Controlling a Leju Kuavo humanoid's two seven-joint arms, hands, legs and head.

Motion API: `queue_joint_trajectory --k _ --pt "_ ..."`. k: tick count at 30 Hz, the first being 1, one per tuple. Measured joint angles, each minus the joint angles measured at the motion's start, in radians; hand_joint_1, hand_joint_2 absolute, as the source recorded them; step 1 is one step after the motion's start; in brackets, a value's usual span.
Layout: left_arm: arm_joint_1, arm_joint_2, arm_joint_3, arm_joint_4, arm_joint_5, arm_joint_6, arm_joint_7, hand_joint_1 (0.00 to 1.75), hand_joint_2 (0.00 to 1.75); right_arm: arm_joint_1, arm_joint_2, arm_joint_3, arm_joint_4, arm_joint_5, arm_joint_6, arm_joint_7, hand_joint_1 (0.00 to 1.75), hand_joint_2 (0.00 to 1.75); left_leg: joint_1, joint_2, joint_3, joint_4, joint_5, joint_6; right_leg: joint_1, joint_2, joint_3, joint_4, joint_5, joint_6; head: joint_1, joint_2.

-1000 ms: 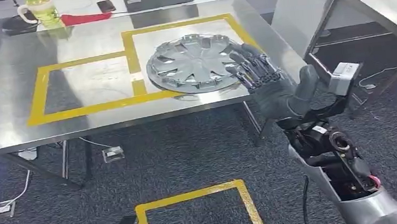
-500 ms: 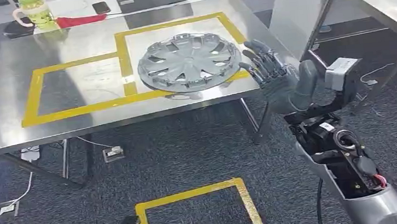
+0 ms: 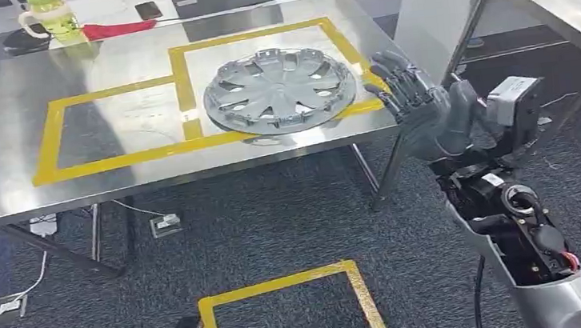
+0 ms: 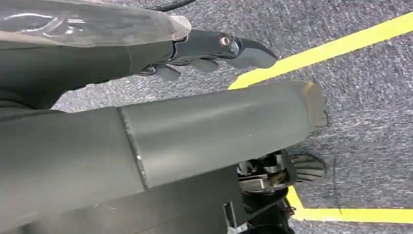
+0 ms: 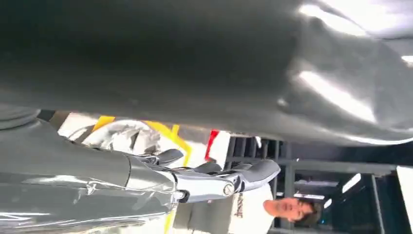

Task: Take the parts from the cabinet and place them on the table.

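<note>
While hubcap [image 3: 279, 91] stays put, right hand [image 3: 418, 107] withdrawn, empty

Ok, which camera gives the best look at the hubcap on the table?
The head view: the whole hubcap shows there, lying flat on the steel table across the yellow tape, with the right hand open beside it. The right wrist view catches a blurred sliver of it behind the fingers. The left wrist view looks at carpet.
</note>
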Motion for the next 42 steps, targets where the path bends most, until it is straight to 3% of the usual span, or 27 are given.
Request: queue_joint_trajectory --k 6,12,25,27,28,29,31,32,33,34,35,37,38,39,40,41,42 --pt "0.0 0.001 0.0 0.0 0.0 -0.01 -0.011 0.0 0.0 -0.001 -0.031 -0.021 -0.025 0.028 -0.036 0.027 0.0 0.0 -0.001 0.0 0.0 0.001 0.0 0.001 -0.001 0.0 0.0 -0.001 0.0 0.0 0.0 0.0" --pt "0.001 0.002 0.0 0.0 0.0 -0.01 -0.014 0.0 0.0 0.01 -0.059 -0.062 -0.058 0.114 -0.214 0.026 0.0 0.0 -0.001 0.0 0.0 0.002 0.0 0.001 -0.001 0.0 0.001 -0.001 0.0 0.001 0.0 0.0" --pt "0.0 0.002 0.0 0.0 0.0 -0.011 -0.014 0.0 0.0 0.028 -0.084 -0.103 -0.108 0.122 -0.227 0.027 0.0 0.0 -0.001 0.0 0.0 0.001 -0.001 0.001 0.0 0.0 0.001 -0.001 0.0 0.001 0.001 0.0" --pt "-0.001 0.005 0.0 0.0 0.0 -0.011 -0.015 0.0 0.0 0.03 -0.084 -0.105 -0.116 0.126 -0.247 0.027 0.0 0.0 -0.007 -0.001 0.002 -0.007 -0.001 0.02 -0.006 -0.001 0.008 -0.018 0.007 0.014 -0.002 0.0" --pt "-0.001 0.002 0.0 0.0 0.0 -0.01 -0.016 0.0 0.0 0.033 -0.085 -0.11 -0.127 0.129 -0.256 0.028 0.0 0.0 0.011 -0.001 0.023 -0.044 0.015 0.024 0.001 -0.002 0.011 -0.02 0.005 0.014 -0.006 0.0" --pt "0.0 0.002 0.0 0.0 0.0 -0.01 -0.018 0.0 0.0 0.035 -0.092 -0.117 -0.129 0.13 -0.262 0.026 0.0 0.0 0.011 0.0 0.037 -0.064 0.021 0.022 0.0 -0.001 0.007 0.001 -0.007 0.019 -0.003 0.0" --pt "-0.002 0.002 0.0 0.0 0.0 -0.01 -0.019 0.0 0.0 0.04 -0.097 -0.125 -0.136 0.138 -0.272 0.035 0.0 0.0 0.016 -0.002 0.041 -0.07 0.025 0.025 -0.005 -0.001 -0.059 0.138 -0.085 0.028 0.002 0.0" --pt "-0.001 0.002 0.0 0.0 0.003 -0.01 -0.019 0.0 0.0 0.049 -0.101 -0.127 -0.137 0.148 -0.282 0.043 0.0 0.0 0.02 -0.006 0.041 -0.069 0.023 0.022 -0.011 -0.001 -0.103 0.225 -0.121 0.035 0.004 0.0" --pt "0.001 0.002 0.0 0.0 0.004 -0.01 -0.019 0.0 0.0 0.056 -0.104 -0.13 -0.138 0.155 -0.287 0.047 0.0 0.0 0.023 -0.013 0.04 -0.067 0.022 0.019 -0.017 -0.002 -0.133 0.28 -0.135 0.042 0.004 0.0" --pt "0.004 0.002 0.0 0.0 0.005 -0.01 -0.02 0.0 0.0 0.062 -0.106 -0.134 -0.139 0.157 -0.29 0.049 0.0 0.0 0.029 -0.019 0.04 -0.063 0.019 0.013 -0.024 -0.002 -0.136 0.281 -0.121 0.05 0.004 0.0" --pt "0.007 0.001 0.0 0.0 0.006 -0.009 -0.021 0.0 0.0 0.063 -0.108 -0.137 -0.139 0.157 -0.29 0.05 0.0 0.0 0.035 -0.029 0.039 -0.055 0.015 0.005 -0.031 -0.002 -0.117 0.239 -0.088 0.058 0.004 0.0" --pt "0.009 0.0 0.0 0.0 0.007 -0.009 -0.021 0.0 0.0 0.063 -0.111 -0.146 -0.142 0.157 -0.289 0.05 0.0 0.0 0.054 -0.05 0.034 -0.024 -0.002 -0.02 -0.051 0.006 -0.028 0.064 0.008 0.083 0.005 0.0" --pt "0.008 0.002 0.0 0.0 0.007 -0.008 -0.021 0.0 0.0 0.064 -0.111 -0.149 -0.142 0.157 -0.289 0.049 0.0 0.0 0.054 -0.056 0.025 -0.005 -0.012 -0.034 -0.062 0.04 -0.004 0.01 0.005 0.101 0.006 0.0" --pt "0.006 0.011 0.0 0.001 0.008 -0.007 -0.022 0.0 0.0 0.068 -0.112 -0.151 -0.143 0.157 -0.287 0.05 0.0 0.0 0.05 -0.069 0.008 0.017 -0.017 -0.046 -0.056 0.074 -0.015 0.026 -0.007 0.091 0.023 0.0" --pt "0.006 0.007 0.001 0.001 0.008 -0.007 -0.023 0.0 0.0 0.076 -0.114 -0.154 -0.145 0.157 -0.288 0.05 0.0 0.0 0.047 -0.077 -0.003 0.022 -0.009 -0.047 -0.054 0.057 -0.021 0.038 -0.008 0.067 0.014 0.0" --pt "0.01 0.008 0.001 0.001 0.008 -0.006 -0.023 0.0 0.0 0.082 -0.115 -0.156 -0.145 0.157 -0.29 0.05 0.0 0.0 0.052 -0.082 -0.004 0.017 -0.007 -0.048 -0.052 0.051 -0.026 0.04 -0.008 0.059 0.0 0.0" --pt "0.014 0.012 0.001 0.001 0.008 -0.006 -0.024 0.0 0.0 0.081 -0.115 -0.157 -0.146 0.157 -0.289 0.051 0.0 0.0 0.052 -0.087 -0.007 0.01 -0.001 -0.051 -0.049 0.043 -0.029 0.046 -0.01 0.049 0.0 0.0"
